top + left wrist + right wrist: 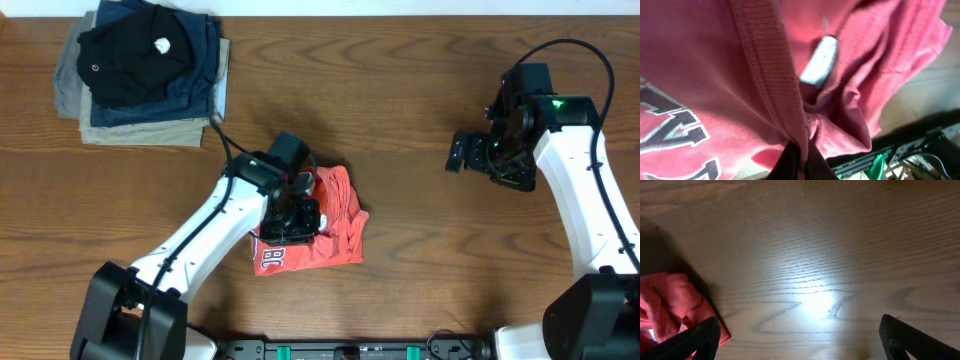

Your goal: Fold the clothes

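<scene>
The left gripper [292, 216] is raised a little above the table with the coral-red T-shirt [336, 226], its jaws pinched together on a fold of the cloth. In the left wrist view the ribbed band [765, 75] runs straight down into the dark fingertips [790, 162], so the grip looks to be on the neckline or a hem, probably because a firm edge lets it drag or lift a whole layer. The shirt lies crumpled in a heap directly under and just ahead of this gripper, with white lettering [272, 260] showing on the part behind it, toward the arm's base; little of the folding appears done. The right gripper [462, 154] hovers well off to the side above the bare table [400, 80] with its jaws spread wide and nothing between them, seemingly kept clear until a second corner needs taking. The stack of folded garments [145, 70] sits far beyond the left gripper, untouched.
</scene>
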### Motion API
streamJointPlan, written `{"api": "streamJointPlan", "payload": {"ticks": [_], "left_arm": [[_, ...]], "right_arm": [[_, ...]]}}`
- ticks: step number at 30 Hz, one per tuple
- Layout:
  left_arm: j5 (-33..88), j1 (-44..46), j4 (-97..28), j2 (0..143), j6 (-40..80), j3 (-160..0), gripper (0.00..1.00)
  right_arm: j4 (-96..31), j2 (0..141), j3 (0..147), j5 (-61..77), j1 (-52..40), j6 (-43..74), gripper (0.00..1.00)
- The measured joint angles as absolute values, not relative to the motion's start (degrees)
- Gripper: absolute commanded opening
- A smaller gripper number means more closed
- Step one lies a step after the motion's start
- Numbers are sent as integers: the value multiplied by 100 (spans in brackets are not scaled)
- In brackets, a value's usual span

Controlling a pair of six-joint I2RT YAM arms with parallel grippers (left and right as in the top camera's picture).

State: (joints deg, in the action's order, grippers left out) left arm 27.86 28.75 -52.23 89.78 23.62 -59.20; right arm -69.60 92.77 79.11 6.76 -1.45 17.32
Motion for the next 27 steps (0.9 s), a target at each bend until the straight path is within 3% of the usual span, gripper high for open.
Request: {"api": "streamJointPlan", "payload": {"ticks": [8, 9, 13, 14, 27], "left_arm": [[2827, 3603, -4768, 8827, 2528, -6051, 6], [2797, 3686, -4740, 8831, 2567, -6051, 11], [2585, 3990, -4584, 8875, 2731, -6051, 58], [2545, 4051, -4525, 8899, 2742, -6051, 62], [2377, 4272, -4838, 8873, 2591, -6519, 63]], "right_arm": [[-6960, 9277, 7911, 676, -145, 1732, 99], [-6960, 9277, 7911, 676, -145, 1732, 99], [-6960, 9277, 7911, 676, -145, 1732, 99], [-6960, 9277, 7911, 676, -145, 1732, 99], [-6960, 9277, 7911, 676, -145, 1732, 99]]}}
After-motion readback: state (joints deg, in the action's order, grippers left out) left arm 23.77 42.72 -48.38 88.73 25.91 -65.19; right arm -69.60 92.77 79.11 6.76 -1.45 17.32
